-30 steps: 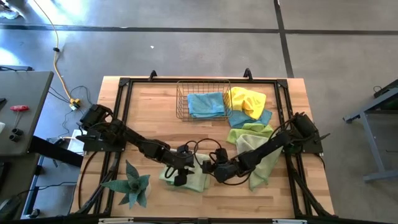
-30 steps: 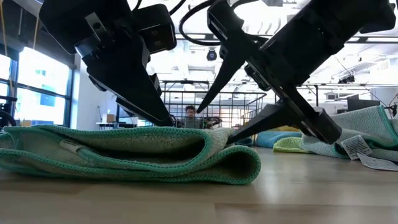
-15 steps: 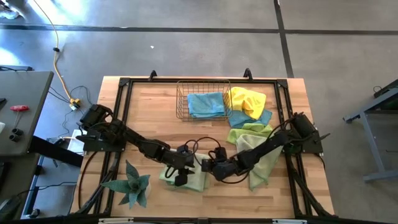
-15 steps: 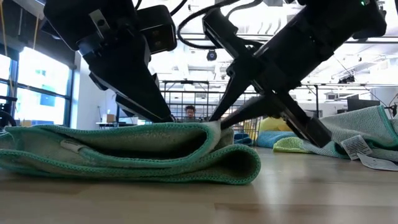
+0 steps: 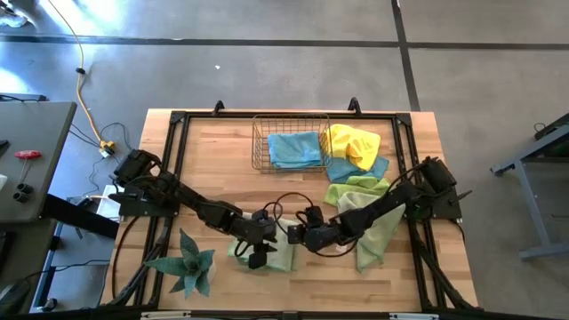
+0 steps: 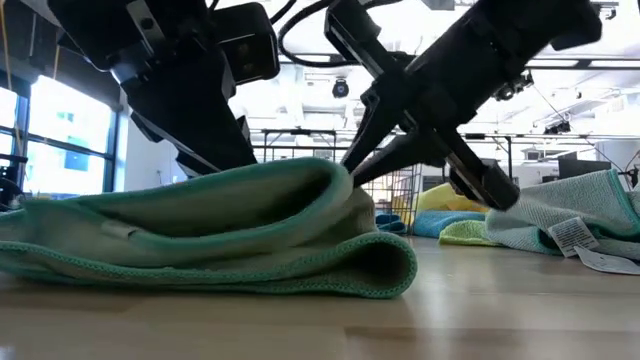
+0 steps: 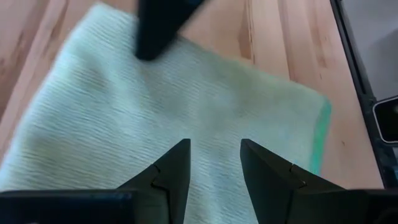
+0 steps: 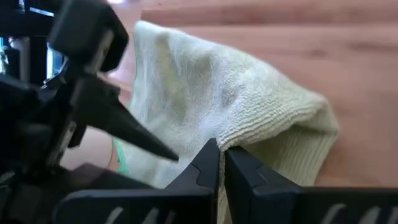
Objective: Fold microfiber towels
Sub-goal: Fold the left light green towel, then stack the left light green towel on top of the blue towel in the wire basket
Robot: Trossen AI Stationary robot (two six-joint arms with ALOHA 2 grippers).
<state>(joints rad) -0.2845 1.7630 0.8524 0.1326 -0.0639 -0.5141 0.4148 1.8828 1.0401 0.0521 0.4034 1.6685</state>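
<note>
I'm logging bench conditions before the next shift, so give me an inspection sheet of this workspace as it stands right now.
Surface: wooden table in a black frame, bare at its left rear.
Job's things: pale green towel folded at front centre, its top layer lifted; light blue towel in the wire basket; loose pile of yellow, blue and green towels at right.
Clutter: spiky green plant at front left.
Grippers: left gripper open above the pale green towel; right gripper shut on that towel's edge.
Cables: black loops over both wrists; yellow cable on the floor at left.
Surroundings: concrete floor, grey side table at left.
</note>
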